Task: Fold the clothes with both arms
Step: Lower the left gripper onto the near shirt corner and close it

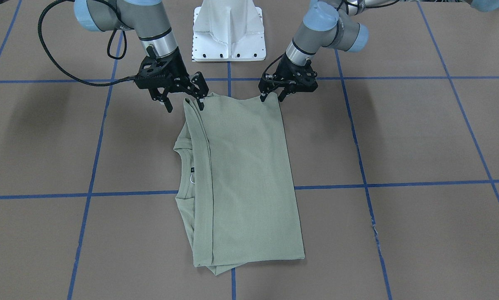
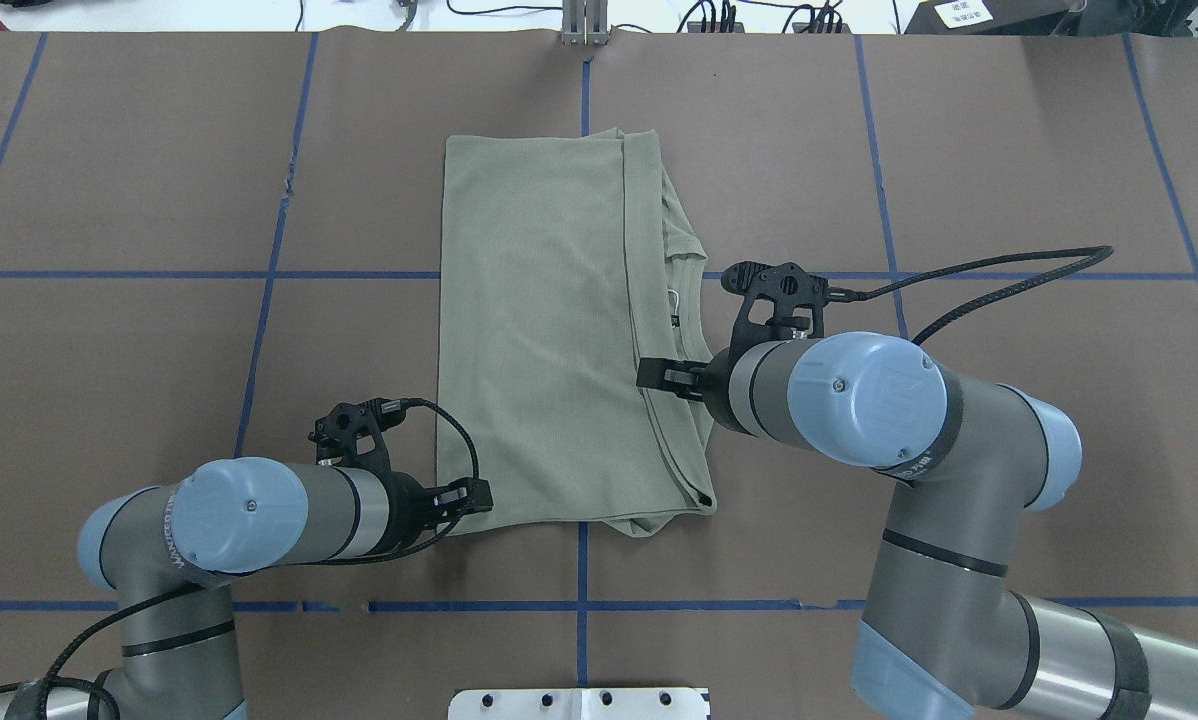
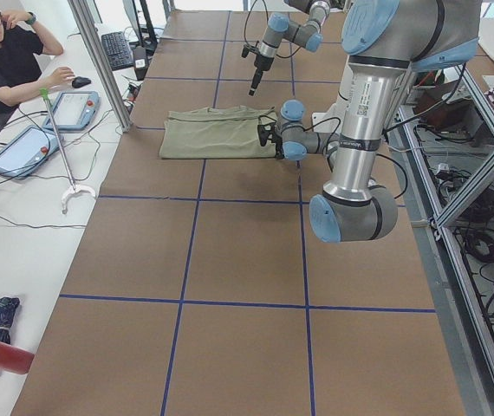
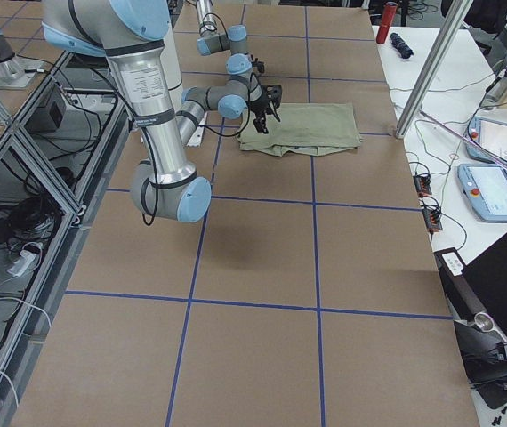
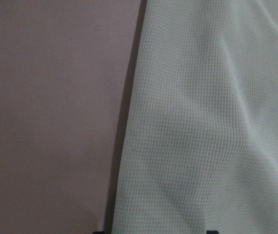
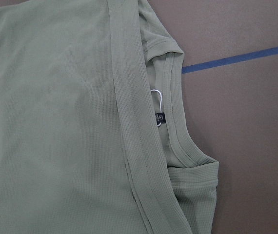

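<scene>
The shirt (image 1: 245, 175) is pale sage green in a fine grid-like knit, with a white tag loop (image 6: 158, 95) and a small dark label (image 6: 161, 118) at the neck. The worktop (image 1: 420, 137) is brown, crossed by blue tape lines (image 1: 399, 183). The left arm (image 1: 316, 35) and right arm (image 1: 149, 21) are grey and silver with light-blue joint caps. The left hand (image 1: 272, 98), right hand (image 1: 185, 104) and cable (image 1: 87, 83) are black. The pedestal (image 1: 228, 29) is white.

No text reads clearly. Dark neck label (image 6: 161, 118) on the shirt (image 6: 56, 122): tiny white mark, illegible. Blue joint cap (image 2: 864, 400) of the right arm (image 2: 959, 480), 3 o'clock of the shirt: embossed logo, unreadable. White paper label (image 2: 962, 12), 1 o'clock: too small.
</scene>
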Controlling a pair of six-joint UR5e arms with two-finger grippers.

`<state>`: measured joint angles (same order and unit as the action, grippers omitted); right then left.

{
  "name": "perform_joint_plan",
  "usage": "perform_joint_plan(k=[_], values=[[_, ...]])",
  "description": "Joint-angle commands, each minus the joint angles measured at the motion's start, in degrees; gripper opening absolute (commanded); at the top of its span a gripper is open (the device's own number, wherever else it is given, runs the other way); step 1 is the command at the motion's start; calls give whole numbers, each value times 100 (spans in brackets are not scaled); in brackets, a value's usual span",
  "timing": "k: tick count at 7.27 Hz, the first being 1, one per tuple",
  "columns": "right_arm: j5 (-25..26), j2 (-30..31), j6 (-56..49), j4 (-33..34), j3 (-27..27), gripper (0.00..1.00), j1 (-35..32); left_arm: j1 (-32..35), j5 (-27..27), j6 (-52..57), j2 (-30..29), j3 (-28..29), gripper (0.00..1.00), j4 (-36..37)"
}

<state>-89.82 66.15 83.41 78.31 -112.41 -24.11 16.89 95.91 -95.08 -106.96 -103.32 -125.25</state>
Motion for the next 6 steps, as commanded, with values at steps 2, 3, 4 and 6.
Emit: perform_joint_plan(k=[2, 3, 4, 6], values=[[0, 3, 0, 0, 0, 100, 2, -45, -11, 7, -35, 13, 48, 0], [9, -5, 9, 0, 9, 100, 20, -89, -11, 7, -27, 13, 24, 0], [17, 3, 18, 8, 44, 100, 72, -98, -11, 24, -26, 13, 0, 0], [9, -66, 1291, 174, 62, 100, 177, -98, 6, 68, -35, -91, 0, 0]])
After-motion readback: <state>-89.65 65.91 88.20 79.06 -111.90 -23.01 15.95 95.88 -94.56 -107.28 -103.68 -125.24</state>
